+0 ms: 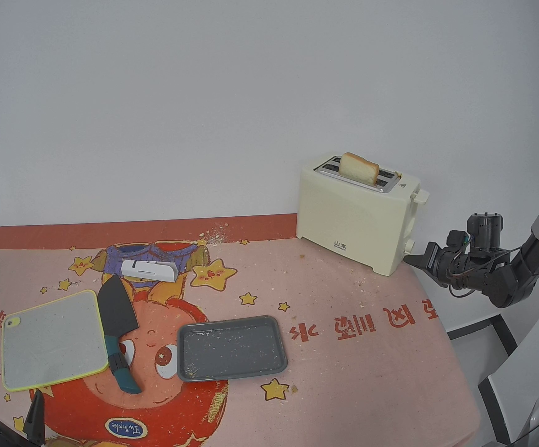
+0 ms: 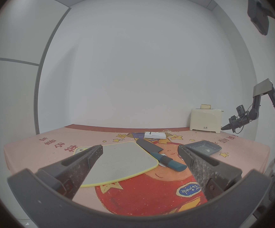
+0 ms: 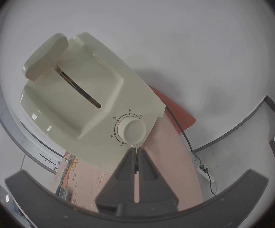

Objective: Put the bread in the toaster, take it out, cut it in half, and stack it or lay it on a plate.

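The bread (image 1: 359, 169) sticks up from the toaster (image 1: 350, 231), out of its top slot. The right gripper (image 3: 136, 150), fingers pressed together, sits just beside the toaster's dial (image 3: 131, 129); the left gripper (image 2: 140, 148) hangs spread apart near the cutting board (image 2: 121, 160).

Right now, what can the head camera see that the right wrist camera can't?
Head view: the pale bread slice sticking up from a top slot, the black cleaver with a teal handle, the grey tray and the green-rimmed cutting board. Right wrist view: the round numbered dial, the lever slot and a black power cord. Both: the cream toaster, pink tablecloth and shut right gripper.
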Robot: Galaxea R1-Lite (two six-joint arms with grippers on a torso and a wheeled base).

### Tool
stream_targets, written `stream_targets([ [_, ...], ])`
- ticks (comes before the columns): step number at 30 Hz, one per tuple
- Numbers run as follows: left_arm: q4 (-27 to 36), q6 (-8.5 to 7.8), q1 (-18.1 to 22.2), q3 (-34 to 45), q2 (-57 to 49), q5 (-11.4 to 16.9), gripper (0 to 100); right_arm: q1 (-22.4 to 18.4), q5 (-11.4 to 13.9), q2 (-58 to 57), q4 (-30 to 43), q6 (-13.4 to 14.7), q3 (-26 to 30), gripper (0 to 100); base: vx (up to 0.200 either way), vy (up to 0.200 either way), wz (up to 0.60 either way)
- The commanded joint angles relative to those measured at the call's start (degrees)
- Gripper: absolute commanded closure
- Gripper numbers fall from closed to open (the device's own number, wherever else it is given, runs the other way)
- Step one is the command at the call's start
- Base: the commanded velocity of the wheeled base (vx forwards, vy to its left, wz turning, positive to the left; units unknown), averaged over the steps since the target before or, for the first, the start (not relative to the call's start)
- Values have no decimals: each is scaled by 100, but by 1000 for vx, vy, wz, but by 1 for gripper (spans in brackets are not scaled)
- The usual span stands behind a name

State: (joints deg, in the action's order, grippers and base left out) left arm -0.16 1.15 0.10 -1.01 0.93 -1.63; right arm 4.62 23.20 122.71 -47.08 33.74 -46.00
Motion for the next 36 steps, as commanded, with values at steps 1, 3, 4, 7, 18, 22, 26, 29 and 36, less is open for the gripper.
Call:
stream_targets([
  [1,-2,8,-1,101,-14,-4,0,-14,9,60,-3,-8,-24,100,0,0,0],
  [3,-2,8,-1,101,-14,-4,0,-40,9,60,-3,-8,-32,100,0,0,0],
  [4,-2,0,8,101,-14,-4,0,-40,9,60,-3,-8,-41,100,0,0,0],
  [7,-2,0,8,101,-14,-4,0,-58,9,60,-3,1,-50,100,0,0,0],
  [18,-2,0,8,101,-14,-4,0,-102,-35,139,-3,1,-129,100,0,0,0],
  [22,-2,0,8,101,-14,-4,0,-102,-35,139,-3,1,-129,100,0,0,0],
  [26,-2,0,-1,101,-14,-4,0,-110,-35,130,-3,1,-138,100,0,0,0],
  [29,-2,0,-1,101,-14,-4,0,-102,-35,122,-3,9,-138,100,0,0,0],
  [36,-2,0,8,101,-14,-4,0,-93,-79,148,-425,18,-76,100,0,0,0],
])
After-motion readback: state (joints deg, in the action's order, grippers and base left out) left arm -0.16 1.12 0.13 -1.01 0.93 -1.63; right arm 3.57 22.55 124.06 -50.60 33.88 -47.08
